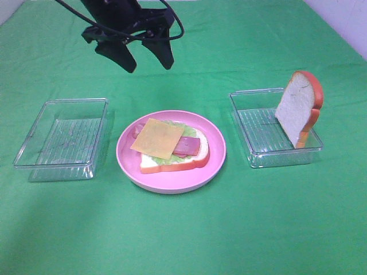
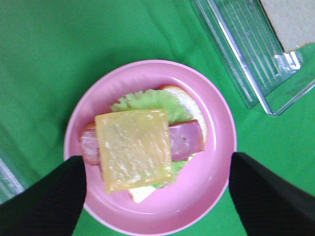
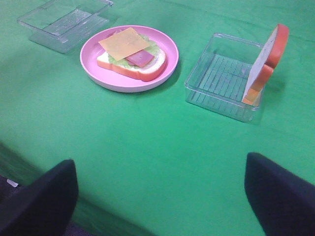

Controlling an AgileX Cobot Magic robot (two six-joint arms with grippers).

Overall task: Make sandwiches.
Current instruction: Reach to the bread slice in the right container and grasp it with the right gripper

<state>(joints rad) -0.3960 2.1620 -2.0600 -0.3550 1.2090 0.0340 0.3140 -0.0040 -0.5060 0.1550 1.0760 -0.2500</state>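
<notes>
At the centre of the high view, a pink plate [image 1: 215,163] was parked on the green cloth [image 1: 183,240], and the half-built sandwich [image 1: 172,148] was laid on it: a bread slice at the bottom, lettuce [image 2: 142,101] poking out, a reddish bacon strip [image 2: 184,140] across it, and a yellow cheese square [image 2: 134,147] set on top, a bit skewed. Up in the upper left of that frame the left gripper [image 1: 149,58] was hung above the cloth behind the plate, jaws spread wide and nothing held between them; in its own wrist view both fingers were seen flanking the plate from above, not touching it. The right gripper [image 3: 160,196] was only caught in its wrist view, jaws wide apart too, empty, kept high over bare cloth well away from the plate. Right of the plate a clear plastic tray [image 1: 252,154] was placed, with a second bread slice [image 1: 295,109] stood on edge against its far-right wall. Another clear tray [image 1: 34,154] was left at the left, nothing seen inside.
</notes>
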